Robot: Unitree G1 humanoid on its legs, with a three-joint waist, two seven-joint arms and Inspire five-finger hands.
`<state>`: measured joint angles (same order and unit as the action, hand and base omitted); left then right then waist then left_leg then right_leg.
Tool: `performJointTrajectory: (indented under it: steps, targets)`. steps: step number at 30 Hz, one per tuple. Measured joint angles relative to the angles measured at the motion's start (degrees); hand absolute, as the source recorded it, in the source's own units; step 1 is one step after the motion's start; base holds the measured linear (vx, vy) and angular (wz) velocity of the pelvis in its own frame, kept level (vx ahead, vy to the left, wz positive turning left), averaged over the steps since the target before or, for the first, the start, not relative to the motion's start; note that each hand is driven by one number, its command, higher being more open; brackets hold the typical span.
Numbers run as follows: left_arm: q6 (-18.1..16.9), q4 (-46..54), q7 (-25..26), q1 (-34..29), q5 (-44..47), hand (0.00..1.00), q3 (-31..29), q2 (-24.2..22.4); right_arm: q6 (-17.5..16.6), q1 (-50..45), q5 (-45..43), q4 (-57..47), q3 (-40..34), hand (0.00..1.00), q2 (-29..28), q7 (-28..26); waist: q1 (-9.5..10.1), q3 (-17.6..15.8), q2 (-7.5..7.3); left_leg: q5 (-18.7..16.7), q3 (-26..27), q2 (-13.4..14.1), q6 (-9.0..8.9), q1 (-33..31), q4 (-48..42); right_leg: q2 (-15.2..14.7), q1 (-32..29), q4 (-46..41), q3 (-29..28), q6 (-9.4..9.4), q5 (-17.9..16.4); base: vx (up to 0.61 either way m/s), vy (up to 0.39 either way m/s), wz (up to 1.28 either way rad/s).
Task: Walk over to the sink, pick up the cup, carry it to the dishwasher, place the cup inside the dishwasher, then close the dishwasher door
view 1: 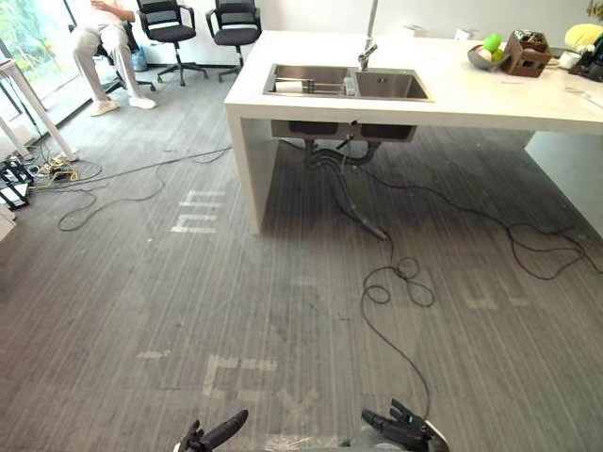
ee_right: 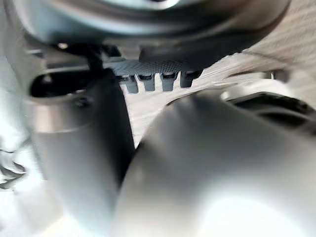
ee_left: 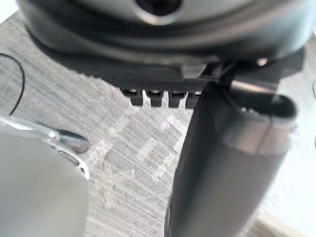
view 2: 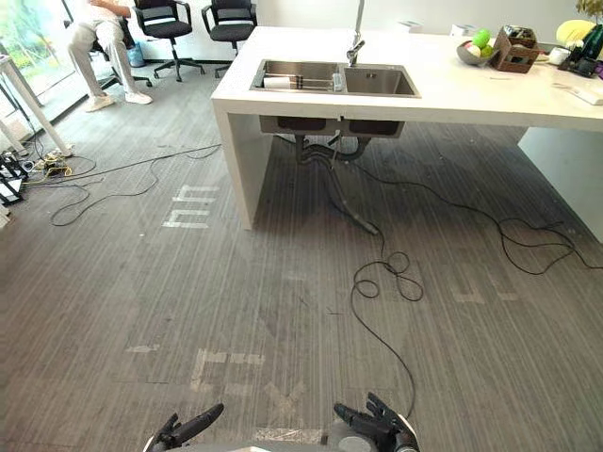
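Hanging low at frame bottom, your left hand [view 1: 215,435] and right hand [view 1: 400,428] relaxed, empty; sink [view 1: 391,85] contents upper centre indistinct.

Both eye views looked down from head height, sharing the grey floor [view 1: 236,311] and the distant sink counter [view 1: 490,99] in the upper frame. The wrist views sat close behind the left hand [ee_left: 148,79] and the right hand [ee_right: 163,64], facing the floor.
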<state>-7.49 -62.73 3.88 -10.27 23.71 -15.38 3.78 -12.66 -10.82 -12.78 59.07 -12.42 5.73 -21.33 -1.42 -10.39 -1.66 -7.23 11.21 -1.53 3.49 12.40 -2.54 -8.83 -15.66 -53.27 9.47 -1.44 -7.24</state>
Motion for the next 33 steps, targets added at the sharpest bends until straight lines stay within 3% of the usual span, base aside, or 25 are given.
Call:
performJointTrajectory:
  steps: [2,5,7,8,10,11,13,14,16,17,18,19,20,21,22,23,24,25,26,27,28,29,31,33]
  targets:
    - [0.7,0.2,0.3,-1.1,1.5,1.0,-2.4,-0.9,-1.0,-0.5,-0.9,0.1,0.1,1.0,-0.6,0.0,0.17,-0.3,-0.01,-0.5,-0.1,0.6,-0.11,1.6,0.1,-0.3,-0.7,1.1,0.8,1.63,-1.3,0.15,0.003,0.06]
    - [1.1,0.9,1.2,-0.8,2.2,1.0,-4.3,-1.9,-1.8,-0.7,-2.0,0.1,-1.0,1.0,-1.0,-0.9,-0.03,-1.1,0.47,-2.2,-0.4,2.6,-1.69,2.2,0.0,0.5,-0.6,17.9,5.0,2.05,-1.3,0.27,-0.106,0.02]
    - [1.9,1.3,1.2,-0.2,2.2,1.0,-4.6,-1.9,-2.7,-0.8,-3.1,-0.2,-1.3,1.0,-1.5,-1.4,-0.39,-2.1,0.71,-3.8,-0.9,4.7,-3.26,2.6,-0.7,2.5,-0.5,31.5,5.2,3.2,1.5,0.36,-0.209,0.12]
    - [3.1,1.6,1.2,0.5,2.1,1.0,-5.0,-1.9,-2.8,-1.1,-3.6,-0.8,-2.2,1.0,-2.0,-1.7,-0.34,-2.5,0.79,-6.5,-1.3,6.4,-5.19,4.0,-1.9,3.2,-0.3,40.4,3.7,3.79,4.7,0.44,-0.26,0.15]
    - [4.0,1.7,1.2,1.1,2.1,1.0,-6.0,-2.1,-2.7,-1.4,-3.7,-1.5,-2.4,1.0,-2.4,-1.8,-0.37,-2.6,0.72,-9.1,-2.4,7.1,-6.57,5.7,-3.3,2.9,0.5,41.6,1.6,3.86,4.9,0.51,-0.308,0.32]
    - [4.5,1.7,1.1,2.2,1.7,1.0,-6.6,-3.0,-2.4,-2.1,-4.2,-2.7,-3.1,1.0,-2.3,-2.3,-0.92,-2.9,1.59,-12.3,-4.5,9.1,-6.59,8.4,-4.3,3.2,0.4,35.1,2.0,4.42,8.0,0.56,-0.342,0.72]
    - [4.7,2.3,0.8,3.2,0.3,1.0,-6.8,-4.4,-2.5,-2.9,-4.4,-4.6,-3.1,1.0,-2.3,-2.5,-1.05,-2.2,2.39,-13.3,-6.5,10.4,-6.02,9.1,-6.2,3.4,-1.7,26.9,2.9,0.93,5.2,0.5,-0.307,0.56]
    - [4.7,2.7,0.5,3.6,-0.7,1.0,-6.8,-4.7,-2.2,-2.6,-4.6,-4.8,-3.4,1.0,-2.0,-2.7,-0.48,-2.1,2.71,-13.4,-7.1,11.0,-6.25,8.1,-10.3,3.5,-2.5,23.3,3.2,0.21,1.9,0.53,-0.352,0.11]
    - [4.8,3.5,0.5,3.7,-2.3,1.0,-8.5,-6.1,-0.4,-2.6,-4.6,-5.1,-5.2,1.0,-1.8,-2.7,-1.05,-0.7,4.34,-10.8,-9.5,13.3,-7.41,3.3,-23.1,4.9,-1.2,19.8,4.4,-0.58,-4.1,0.58,-0.367,0.07]
    - [4.9,3.5,0.5,3.5,-2.6,1.0,-9.2,-6.5,-0.4,-2.9,-4.6,-4.9,-5.8,1.0,-1.8,-2.7,-1.29,-0.2,4.94,-9.3,-10.5,13.8,-8.25,2.0,-26.2,5.4,-0.5,19.9,4.8,-0.44,-5.0,0.53,-0.258,0.13]
    - [4.8,3.5,0.5,3.4,-3.2,1.0,-10.2,-6.9,-0.4,-3.5,-4.6,-4.3,-7.2,1.0,-1.8,-2.7,-1.54,0.6,5.93,-4.6,-12.5,14.8,-11.16,-1.4,-33.6,6.4,1.6,20.7,5.5,-0.42,-6.6,0.53,-0.203,0.09]
    - [4.8,3.5,0.5,3.3,-3.6,1.0,-11.7,-7.5,-0.4,-3.8,-4.6,-3.3,-7.6,1.0,-1.7,-2.6,-1.47,0.9,6.23,3.3,-12.6,16.1,-13.0,-5.2,-42.1,7.8,4.6,23.0,5.5,-1.23,-8.0,0.54,-0.184,0.04]
    - [4.8,3.6,0.5,3.2,-3.6,1.0,-12.5,-7.8,-0.4,-3.7,-4.6,-3.3,-7.6,1.0,-1.6,-2.6,-1.41,1.0,6.42,5.4,-12.0,17.1,-13.0,-7.5,-46.7,8.6,6.5,24.7,5.4,-1.58,-8.3,0.66,-0.158,-0.04]
    - [4.6,3.7,0.6,3.1,-4.3,1.0,-14.1,-7.9,-0.4,-3.5,-4.6,-2.8,-7.6,1.0,-1.5,-2.5,-1.27,1.0,6.47,3.2,-10.3,18.8,-11.38,-12.2,-56.3,10.1,11.1,28.7,5.3,-2.38,-8.1,0.64,-0.117,0.01]
    - [4.3,4.1,0.8,2.9,-5.3,1.0,-15.4,-7.8,-0.4,-3.4,-4.6,-2.1,-7.4,1.0,-1.7,-2.6,-1.01,0.8,5.81,0.0,-8.6,18.8,-10.53,-16.5,-61.8,10.9,16.7,33.2,5.2,-2.47,-8.1,0.63,-0.103,0.04]
    - [3.9,4.7,0.9,2.8,-5.5,1.0,-15.7,-7.8,-0.4,-3.3,-4.6,-1.7,-7.4,1.0,-1.8,-2.6,-0.85,0.8,5.43,-1.6,-7.8,18.2,-9.78,-18.7,-62.5,11.0,19.2,35.4,5.2,-2.52,-8.1,0.51,-0.067,0.0]
    - [2.3,5.8,1.1,2.6,-7.1,1.0,-15.5,-7.7,-0.6,-2.7,-4.6,-0.7,-7.4,1.0,-1.6,-3.1,-0.41,0.7,4.82,-4.6,-4.9,17.0,-8.71,-22.8,-60.6,10.9,23.2,38.8,4.6,-1.93,-7.3,0.51,-0.04,-0.36]
    - [0.1,7.0,2.1,2.5,-10.0,1.0,-14.3,-7.6,-0.7,-1.2,-4.9,0.8,-7.3,1.0,-1.1,-3.6,1.18,0.5,4.56,-7.5,0.4,16.4,-5.83,-26.2,-54.9,10.4,26.2,41.3,2.6,-1.76,-7.1,0.53,-0.008,-0.58]
    - [-0.8,7.6,2.8,2.4,-11.6,1.0,-13.5,-7.3,-0.7,-0.5,-5.1,1.1,-7.3,1.0,-1.0,-3.7,1.96,0.4,4.3,-8.2,3.1,15.8,-4.7,-27.5,-50.9,9.8,27.6,42.4,1.6,-1.64,-7.1,0.57,0.065,-0.87]
    - [-2.0,9.5,4.6,2.1,-14.5,1.0,-11.3,-6.6,-0.7,0.8,-5.1,1.1,-7.3,1.0,-1.0,-3.9,2.68,-0.3,3.31,-7.9,7.4,13.6,-4.19,-28.9,-39.6,8.0,30.3,44.3,0.0,-1.26,-7.2,0.48,0.094,-0.69]
    - [-2.4,10.6,5.5,1.8,-15.4,1.0,-9.9,-6.2,-0.7,1.4,-5.1,1.0,-7.3,1.0,-1.0,-4.1,2.81,-0.5,2.84,-6.2,8.8,12.1,-4.15,-29.1,-31.8,7.0,31.6,44.8,-0.5,-0.82,-7.4,0.59,0.151,-0.82]
    - [-3.3,13.2,8.6,1.0,-16.9,1.0,-6.3,-6.0,-0.8,1.7,-5.1,0.2,-7.2,1.0,-0.8,-4.9,3.33,-0.5,3.02,-0.1,8.5,9.8,-4.62,-29.3,-15.3,6.1,33.4,45.9,-2.6,0.17,-8.1,0.57,0.218,-0.8]
    - [-6.0,18.5,14.4,0.4,-20.0,1.0,-1.8,-5.5,-0.4,3.0,-5.1,-0.4,-3.5,1.0,-0.9,-5.0,4.94,-0.4,2.54,9.8,5.8,8.3,-3.17,-31.2,-15.1,4.6,36.6,47.1,-7.0,0.12,-11.6,0.71,0.353,-0.79]
    - [-6.2,25.4,19.6,2.8,-24.5,1.0,4.2,-4.6,0.8,4.5,-5.1,1.1,-1.3,1.0,-1.3,-4.4,4.07,-0.1,1.41,9.3,3.9,7.0,-1.57,-33.9,-19.4,3.7,33.7,42.3,-9.4,-0.35,-10.1,0.57,0.335,0.11]
